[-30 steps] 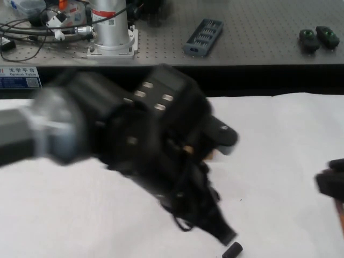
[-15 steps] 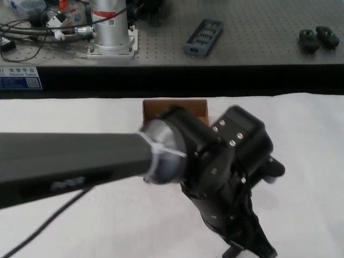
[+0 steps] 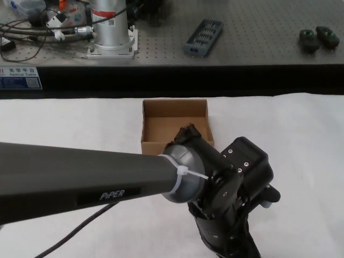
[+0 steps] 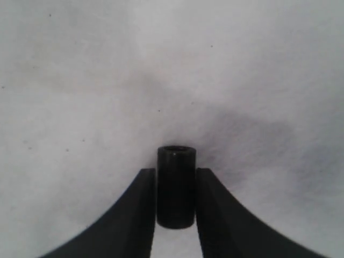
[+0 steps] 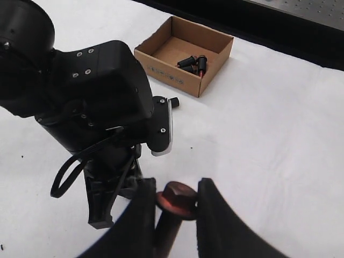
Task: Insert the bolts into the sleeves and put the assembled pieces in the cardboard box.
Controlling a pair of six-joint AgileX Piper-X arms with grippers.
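Observation:
A black cylindrical sleeve [image 4: 176, 188] lies roughly level close above the white cloth, and my left gripper [image 4: 176, 178] is shut on it, one finger on each side. The left arm's wrist [image 3: 228, 188] hangs low over the near middle of the bench, just in front of the cardboard box [image 3: 174, 103]. My right gripper [image 5: 176, 186] is shut on a bolt [image 5: 176, 200] with a reddish-brown hex head, held above the cloth close beside the left arm's wrist [image 5: 102, 97]. The cardboard box [image 5: 166, 72] holds a few dark assembled pieces [image 5: 192, 62].
White cloth [image 3: 301, 140] covers the bench with open room to the right and left of the box. Behind it, the perforated table carries a metal post [image 3: 110, 24], a blue-grey rack [image 3: 204, 35] and two small black parts [image 3: 318, 37].
The left arm has swung from the left across to the near middle and dropped lower, uncovering the cardboard box. The sleeve that lay at the near edge is in its gripper.

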